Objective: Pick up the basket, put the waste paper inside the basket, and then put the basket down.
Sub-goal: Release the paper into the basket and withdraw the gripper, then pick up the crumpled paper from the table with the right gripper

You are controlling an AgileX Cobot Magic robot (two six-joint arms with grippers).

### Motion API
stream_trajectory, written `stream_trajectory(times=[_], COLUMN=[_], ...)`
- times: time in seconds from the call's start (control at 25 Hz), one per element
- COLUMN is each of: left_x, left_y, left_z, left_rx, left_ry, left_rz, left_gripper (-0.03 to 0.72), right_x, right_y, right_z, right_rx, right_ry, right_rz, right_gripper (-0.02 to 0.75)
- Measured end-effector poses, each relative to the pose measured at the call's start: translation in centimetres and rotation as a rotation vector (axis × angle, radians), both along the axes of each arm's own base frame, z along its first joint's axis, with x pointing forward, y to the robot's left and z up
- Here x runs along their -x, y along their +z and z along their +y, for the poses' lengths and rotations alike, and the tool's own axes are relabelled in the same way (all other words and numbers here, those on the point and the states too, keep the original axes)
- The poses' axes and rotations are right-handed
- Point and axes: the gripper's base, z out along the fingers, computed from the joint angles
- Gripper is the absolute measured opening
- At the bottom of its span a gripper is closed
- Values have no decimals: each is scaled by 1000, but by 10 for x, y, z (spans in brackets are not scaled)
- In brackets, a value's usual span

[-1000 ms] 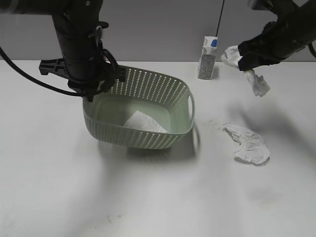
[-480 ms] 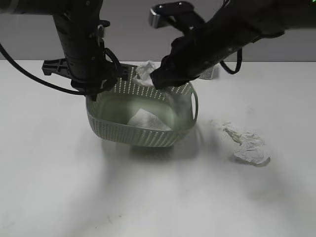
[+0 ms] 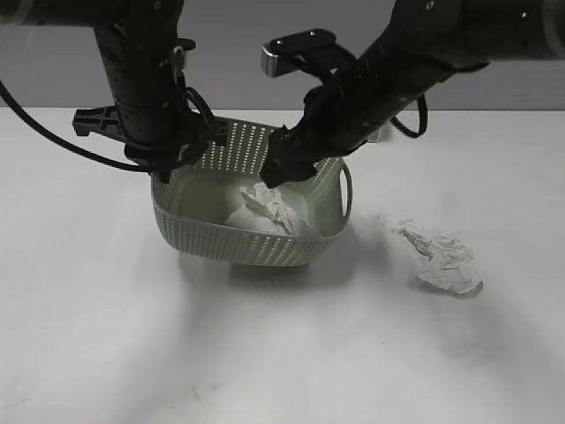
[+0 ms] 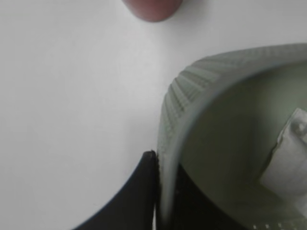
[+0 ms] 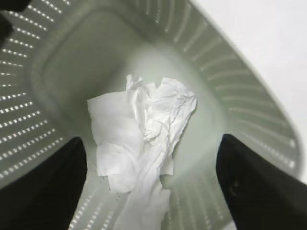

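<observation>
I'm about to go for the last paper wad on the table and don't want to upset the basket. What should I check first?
1. Left gripper clamped on the basket wall: ok.
2. Right gripper open, nothing held: ok.
3. Dropped waste paper lies inside the basket: ok.
4. Right gripper clear of the basket rim: not ok, it hangs over the opening.
5. Remaining paper wad unobstructed on the table: ok.

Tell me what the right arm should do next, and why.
Probably lift the right gripper out of the basket and head for the waste paper on the table: its fingers are spread wide over paper already lying inside, while the left gripper clamps the basket's wall.
</observation>
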Motion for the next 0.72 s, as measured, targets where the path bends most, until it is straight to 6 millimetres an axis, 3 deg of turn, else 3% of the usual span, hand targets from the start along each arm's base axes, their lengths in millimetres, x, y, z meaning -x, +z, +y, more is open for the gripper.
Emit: stream_trajectory(times=[0.16, 0.28, 0.36, 0.48, 0.6, 0.72], left_x=[0, 0, 0, 0, 0, 0], left_y=[0, 0, 0, 0, 0, 0], left_z=[0, 0, 0, 0, 0, 0], left_rx=[-5, -7, -7, -7, -6, -8], left_ry=[-13, -16, -16, -16, -16, -20], left_rz=[3, 5, 5, 5, 4, 3], left_gripper=[7, 7, 7, 7, 7, 7], right_x=[2, -2, -2, 7, 28, 44], right_y=[40, 64, 62, 28, -23, -61], right_z=[-21, -61, -89, -121, -134, -144], right_rx=[39, 35, 40, 76, 123, 167], right_ry=[-31, -140, -218, -311, -359, -390], right_rz=[-74, -121, -117, -68, -25, -51], right_gripper=[600, 581, 578, 576, 575, 573])
